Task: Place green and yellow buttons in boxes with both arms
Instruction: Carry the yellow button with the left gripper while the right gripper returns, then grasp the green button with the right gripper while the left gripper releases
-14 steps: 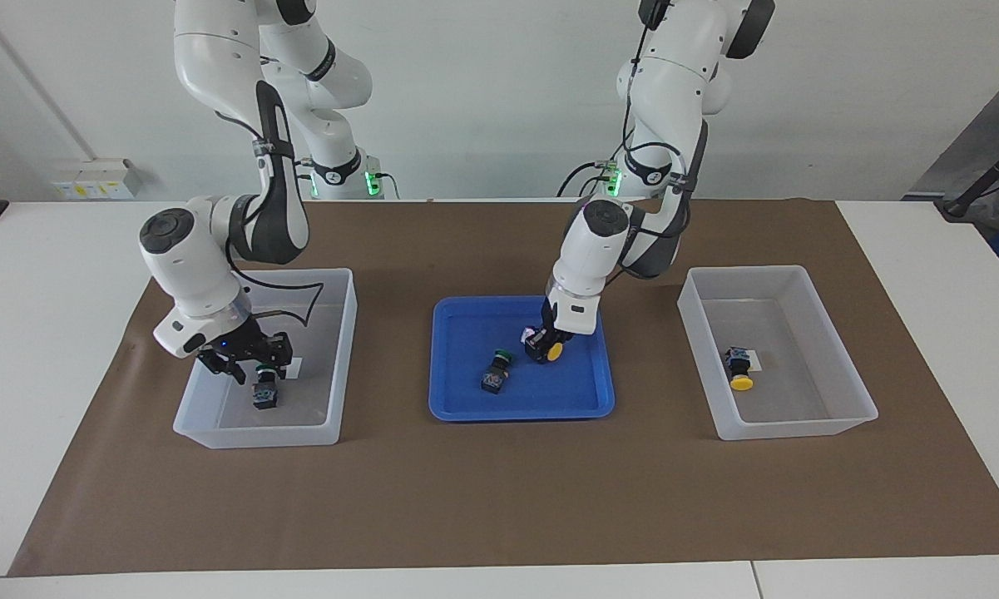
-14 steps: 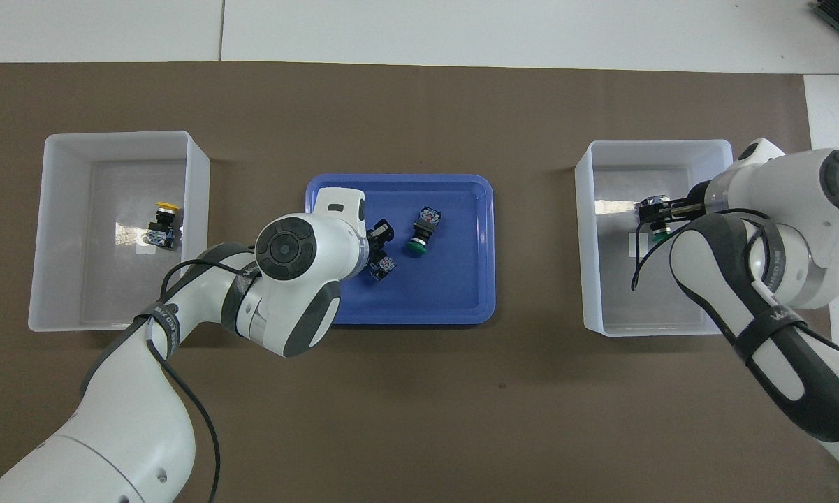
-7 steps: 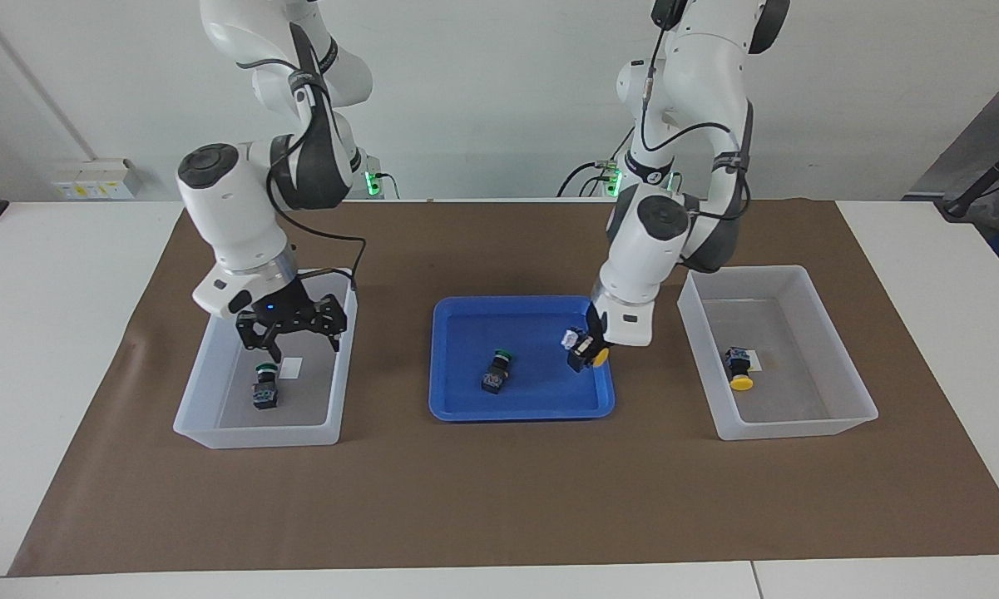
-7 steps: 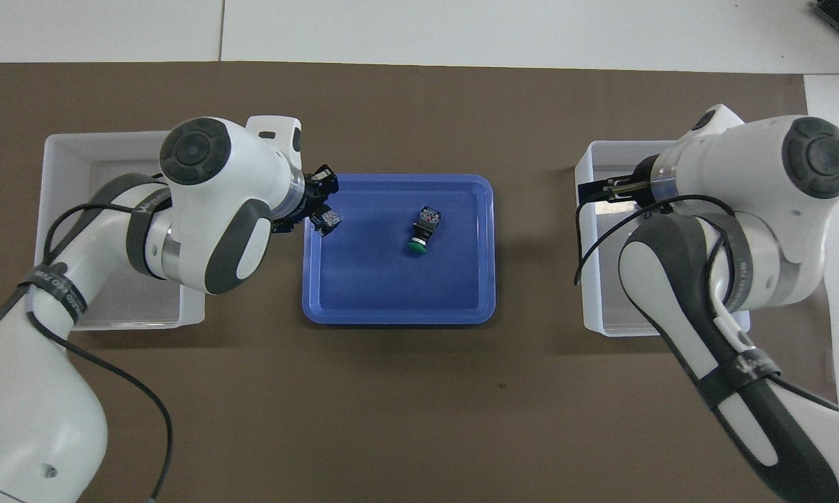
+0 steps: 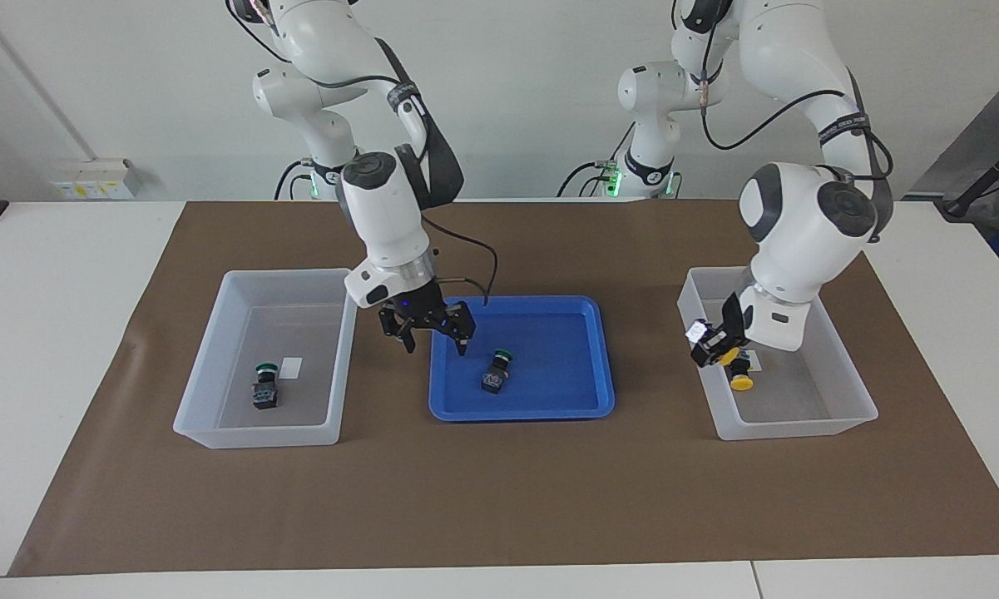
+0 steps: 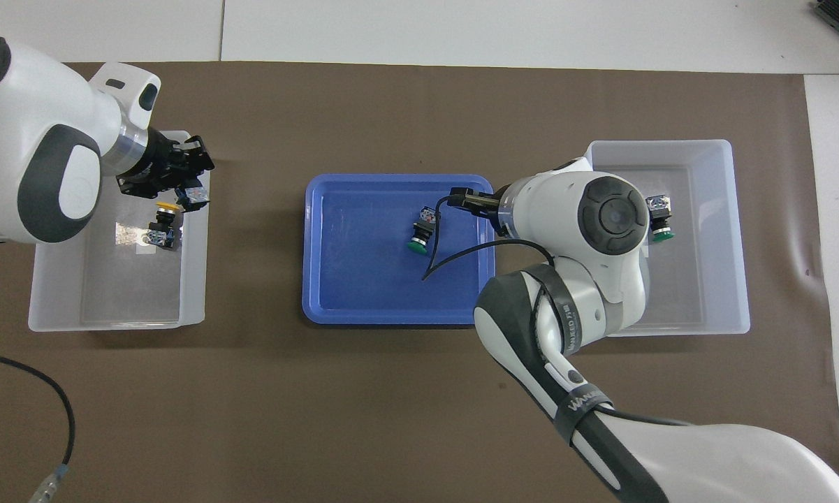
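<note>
Left claw [image 5: 715, 343] pinches a yellow button [image 5: 713, 349], raised over the rim of the bin [image 5: 848, 378] at the left arm's end of the tabletop; a second yellow button [image 5: 740, 372] lies inside that bin. Right claw [image 5: 429, 331], fingers spread and holding nothing, hangs over the blue tray [image 5: 582, 399], beside the green button [image 5: 497, 371] lying in it. Another green button [image 5: 264, 386] rests in the other bin [image 5: 208, 374].

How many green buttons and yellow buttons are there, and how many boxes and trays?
Green-capped push buttons: 2 (one in the blue tray, one in a box)
Yellow-capped push buttons: 2 (one in the other box, one held by the left gripper)
Translucent whitish plastic boxes: 2
Shallow blue plastic tray: 1
Total: 7
</note>
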Available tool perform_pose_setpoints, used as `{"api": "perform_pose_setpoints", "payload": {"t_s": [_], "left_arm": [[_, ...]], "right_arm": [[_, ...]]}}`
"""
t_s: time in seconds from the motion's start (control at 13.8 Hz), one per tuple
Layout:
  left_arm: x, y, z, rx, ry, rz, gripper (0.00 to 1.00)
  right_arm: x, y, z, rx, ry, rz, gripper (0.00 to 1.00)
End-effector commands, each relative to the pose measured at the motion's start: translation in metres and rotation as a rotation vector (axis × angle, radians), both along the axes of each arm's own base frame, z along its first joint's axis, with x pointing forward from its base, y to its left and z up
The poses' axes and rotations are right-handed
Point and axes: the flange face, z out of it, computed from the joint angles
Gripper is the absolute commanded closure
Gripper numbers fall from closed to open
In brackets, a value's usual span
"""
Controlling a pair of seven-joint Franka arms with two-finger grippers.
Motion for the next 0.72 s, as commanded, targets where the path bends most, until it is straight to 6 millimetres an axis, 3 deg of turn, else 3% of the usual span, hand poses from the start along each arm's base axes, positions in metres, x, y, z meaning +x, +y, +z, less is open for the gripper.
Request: {"api": "perform_pose_setpoints", "payload": {"t_s": [0.0,0.22,0.58,0.65], "left_arm": [[-0.007,0.058,-0.006,0.011,0.008,-0.14,1.0],[-0.024,0.112,-0.026,0.028,-0.014,-0.249,1.0],[-0.059,0.141,-0.097,0.059,-0.076,-0.303,1.0],[-0.059,0.144,-0.101,0.06,-0.082,-0.305,0.74]], "right_arm": [[0.0,0.02,-0.026,0.058,0.005,-0.092,0.0],[-0.004,0.043,-0.057,0.079,-0.005,-0.131,0.0],[-0.007,0.055,-0.083,0.073,-0.005,-0.124,0.0],[-0.007,0.055,-0.087,0.072,-0.005,-0.124,0.0]]}}
